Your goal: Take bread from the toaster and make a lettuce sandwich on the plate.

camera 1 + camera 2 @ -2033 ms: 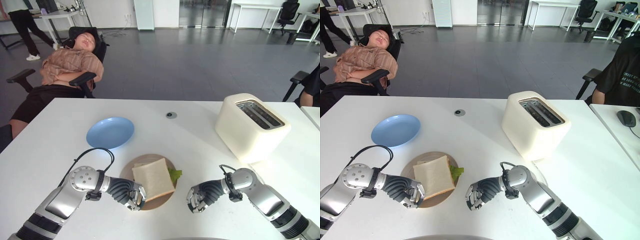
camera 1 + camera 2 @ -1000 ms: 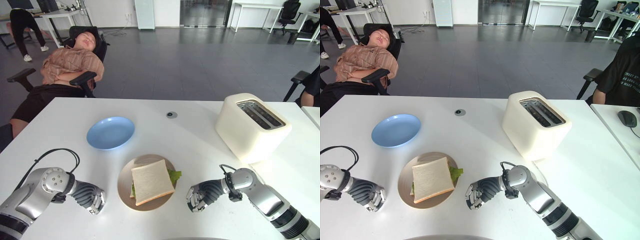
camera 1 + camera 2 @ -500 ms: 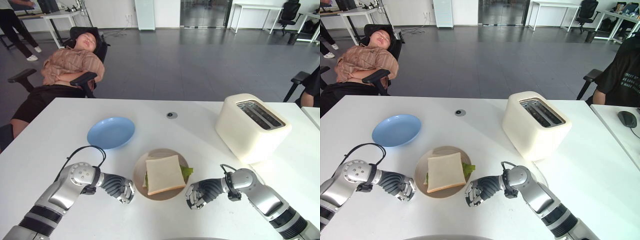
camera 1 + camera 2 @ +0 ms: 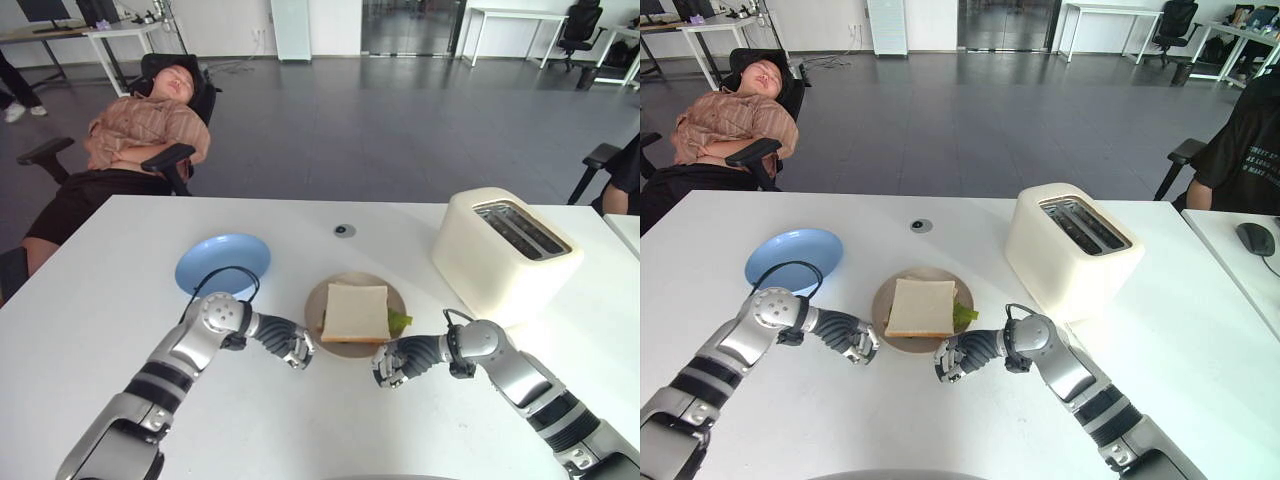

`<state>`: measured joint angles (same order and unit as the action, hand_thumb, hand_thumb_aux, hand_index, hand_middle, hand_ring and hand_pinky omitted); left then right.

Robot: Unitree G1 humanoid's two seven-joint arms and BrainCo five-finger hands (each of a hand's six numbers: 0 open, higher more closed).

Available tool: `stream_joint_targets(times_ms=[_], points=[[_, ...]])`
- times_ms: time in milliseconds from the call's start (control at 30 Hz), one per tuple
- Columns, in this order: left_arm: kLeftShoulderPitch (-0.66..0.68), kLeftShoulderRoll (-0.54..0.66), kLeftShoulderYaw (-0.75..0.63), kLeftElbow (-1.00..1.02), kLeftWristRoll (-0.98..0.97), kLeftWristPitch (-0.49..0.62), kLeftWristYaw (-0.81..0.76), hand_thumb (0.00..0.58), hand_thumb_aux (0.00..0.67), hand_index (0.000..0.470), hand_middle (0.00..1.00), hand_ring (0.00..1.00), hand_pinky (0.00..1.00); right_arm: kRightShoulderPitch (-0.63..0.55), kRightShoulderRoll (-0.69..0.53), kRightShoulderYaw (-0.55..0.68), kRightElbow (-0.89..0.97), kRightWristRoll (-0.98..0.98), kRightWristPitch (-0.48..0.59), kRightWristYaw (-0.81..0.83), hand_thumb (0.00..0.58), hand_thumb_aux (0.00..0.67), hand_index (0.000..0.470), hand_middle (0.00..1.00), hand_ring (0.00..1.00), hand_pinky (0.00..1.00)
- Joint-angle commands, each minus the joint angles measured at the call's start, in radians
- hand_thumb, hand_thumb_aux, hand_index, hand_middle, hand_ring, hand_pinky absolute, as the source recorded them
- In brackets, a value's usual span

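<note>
A brown plate (image 4: pixel 318 298) lies on the white table, holding a slice of white bread (image 4: pixel 356 310) with green lettuce (image 4: pixel 401 321) peeking out on its right. My left hand (image 4: pixel 289 346) sits at the plate's left rim, fingers curled, touching or nearly touching it. At the plate's front right my right hand (image 4: pixel 397 360) rests on the table with its fingers curled, holding nothing. The cream toaster (image 4: pixel 503 254) stands at the right with its slots (image 4: pixel 518 228) showing dark.
A blue plate (image 4: pixel 223 264) lies left of the brown one. A small round grey disc (image 4: pixel 345 230) is set in the table behind the plates. A computer mouse (image 4: pixel 1253 236) rests on a neighbouring table at far right.
The brown plate with the sandwich has slid right and away from me, with my left hand following at its left rim. My right hand has shifted slightly forward.
</note>
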<state>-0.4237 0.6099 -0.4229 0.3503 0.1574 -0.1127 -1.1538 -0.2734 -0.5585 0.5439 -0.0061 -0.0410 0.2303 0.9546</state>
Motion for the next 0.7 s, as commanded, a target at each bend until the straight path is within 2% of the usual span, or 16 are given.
stream_joint_targets(times_ms=[33,267,500,600,700], points=[[-0.067,-0.085,-0.037,0.155,0.035,-0.022,0.028,0.58,0.67,0.47,1.0,1.0,1.0,-0.001,0.006,0.012,0.147,-0.068,0.027,-0.033,0.58,0.67,0.47,1.0,1.0,1.0],[-0.251,-0.178,-0.046,0.418,0.099,-0.138,0.134,0.58,0.67,0.47,1.0,1.0,1.0,-0.108,0.075,-0.012,0.362,-0.087,-0.028,-0.092,0.58,0.67,0.47,1.0,1.0,1.0],[-0.382,-0.295,-0.007,0.73,0.107,-0.222,0.268,0.58,0.67,0.47,1.0,1.0,1.0,-0.269,0.197,-0.065,0.701,-0.111,-0.153,-0.221,0.58,0.67,0.47,1.0,1.0,1.0],[-0.376,-0.3,0.023,0.738,0.079,-0.251,0.236,0.58,0.67,0.47,1.0,1.0,1.0,-0.261,0.184,-0.08,0.676,-0.104,-0.174,-0.206,0.58,0.67,0.47,1.0,1.0,1.0],[-0.332,-0.268,0.05,0.642,0.03,-0.26,0.151,0.58,0.67,0.47,1.0,1.0,1.0,-0.203,0.132,-0.11,0.508,-0.062,-0.147,-0.141,0.58,0.67,0.47,1.0,1.0,1.0]])
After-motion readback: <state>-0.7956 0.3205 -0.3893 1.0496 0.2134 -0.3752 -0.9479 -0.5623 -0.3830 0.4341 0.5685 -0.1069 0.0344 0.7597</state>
